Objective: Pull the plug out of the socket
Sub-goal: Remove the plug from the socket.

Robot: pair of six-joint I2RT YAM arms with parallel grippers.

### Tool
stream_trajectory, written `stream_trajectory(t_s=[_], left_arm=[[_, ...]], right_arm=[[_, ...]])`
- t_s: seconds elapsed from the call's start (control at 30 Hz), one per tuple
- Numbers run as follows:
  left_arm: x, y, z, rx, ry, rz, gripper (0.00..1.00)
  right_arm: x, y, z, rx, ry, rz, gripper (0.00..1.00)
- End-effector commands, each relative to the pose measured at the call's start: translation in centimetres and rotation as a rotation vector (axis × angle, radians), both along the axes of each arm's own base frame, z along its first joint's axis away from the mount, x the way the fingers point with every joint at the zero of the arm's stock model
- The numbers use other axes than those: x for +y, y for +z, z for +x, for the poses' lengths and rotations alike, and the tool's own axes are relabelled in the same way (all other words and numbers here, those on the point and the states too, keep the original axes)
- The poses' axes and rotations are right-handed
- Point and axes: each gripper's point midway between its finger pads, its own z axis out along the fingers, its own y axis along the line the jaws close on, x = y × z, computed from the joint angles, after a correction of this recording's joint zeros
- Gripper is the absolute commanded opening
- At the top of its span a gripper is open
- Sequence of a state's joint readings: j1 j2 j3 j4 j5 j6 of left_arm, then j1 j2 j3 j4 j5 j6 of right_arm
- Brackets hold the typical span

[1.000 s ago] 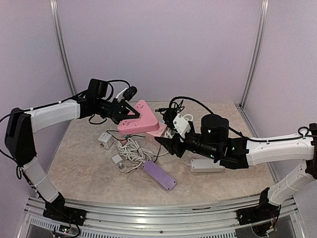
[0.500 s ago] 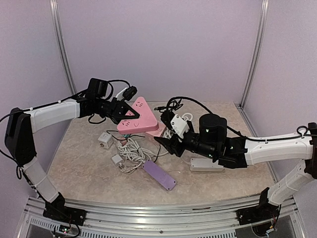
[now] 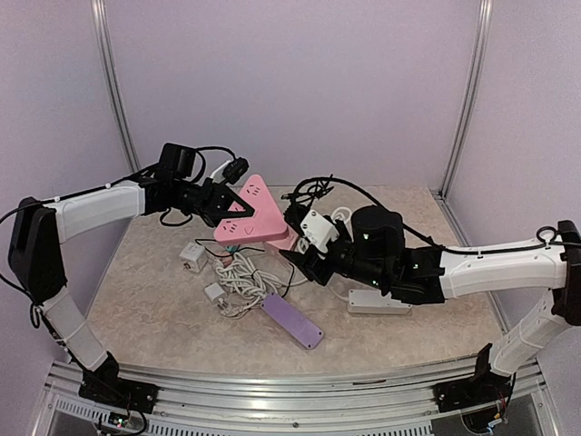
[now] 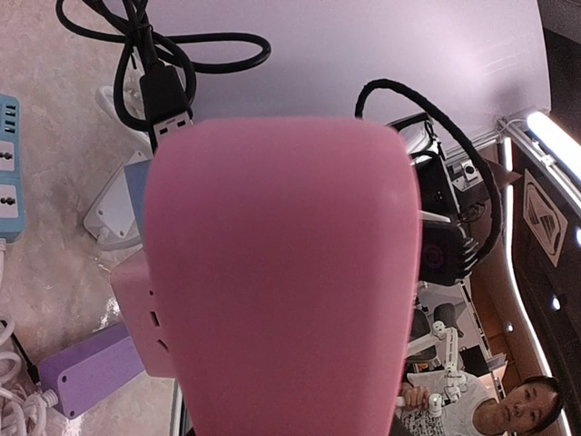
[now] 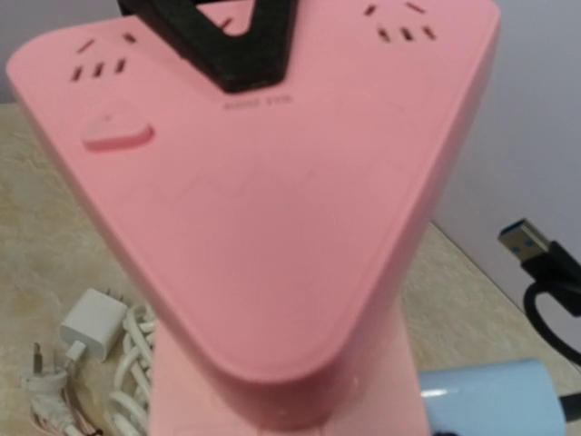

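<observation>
A pink triangular socket (image 3: pixel 250 213) is held tilted up off the table at the back centre. It fills the left wrist view (image 4: pixel 281 272) and the right wrist view (image 5: pixel 263 200). My left gripper (image 3: pixel 222 202) is shut on it, and its black fingers (image 5: pixel 227 45) show on the socket's top face. A separate pink socket block lies on the table beyond the held socket's lower right end. My right gripper (image 3: pixel 304 254) is at the held socket's lower right end; its fingers are hidden, and it is part open.
A purple power strip (image 3: pixel 292 320) lies in front. A white strip (image 3: pixel 377 302) lies under my right arm. A coiled white cable (image 3: pixel 245 277), a white adapter cube (image 3: pixel 192 255) and a small white plug (image 3: pixel 214 292) lie left of centre. A black USB cable (image 3: pixel 309 193) lies behind.
My left gripper has closed further on the pink socket. My right arm has shifted left, closer to the socket's lower end.
</observation>
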State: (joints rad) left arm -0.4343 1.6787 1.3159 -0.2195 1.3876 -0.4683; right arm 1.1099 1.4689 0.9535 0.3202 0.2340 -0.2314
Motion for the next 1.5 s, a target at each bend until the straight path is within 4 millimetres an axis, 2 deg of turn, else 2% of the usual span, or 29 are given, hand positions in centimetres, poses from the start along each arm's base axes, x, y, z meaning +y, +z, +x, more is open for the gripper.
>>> stream_trajectory(t_s=[0.0, 0.3, 0.57, 0.73, 0.9, 1.03, 1.2, 1.47], left_arm=[[-0.2, 1.1, -0.1, -0.070, -0.014, -0.031, 0.17], [0.1, 1.2, 0.1, -0.080, 0.002, -0.026, 0.13], [0.1, 1.0, 0.6, -0.112, 0.042, 0.004, 0.08], [0.1, 0.1, 1.5, -0.129, 0.090, 0.060, 0.07], [0.5, -1.7, 3.2, -0.127, 0.163, 0.151, 0.04], [0.8, -2.4, 3.9, -0.113, 0.187, 0.173, 0.04], [0.7, -1.8, 3.4, -0.100, 0.158, 0.136, 0.04], [0.7, 1.1, 0.8, -0.061, 0.022, -0.014, 0.04]], right_arm=[[0.3, 4.8, 1.3, -0.063, -0.071, 0.111, 0.00], [0.9, 3.2, 2.7, -0.029, -0.137, 0.047, 0.00], [0.2, 3.3, 3.6, -0.018, -0.207, 0.049, 0.00], [0.3, 4.8, 2.1, -0.026, -0.128, 0.114, 0.00], [0.3, 6.9, 0.1, -0.033, -0.016, 0.193, 0.00], [0.1, 7.7, -0.8, -0.042, 0.020, 0.219, 0.00], [-0.2, 6.5, -0.3, -0.049, -0.014, 0.185, 0.00], [-0.5, 5.2, 0.1, -0.065, -0.041, 0.182, 0.00]])
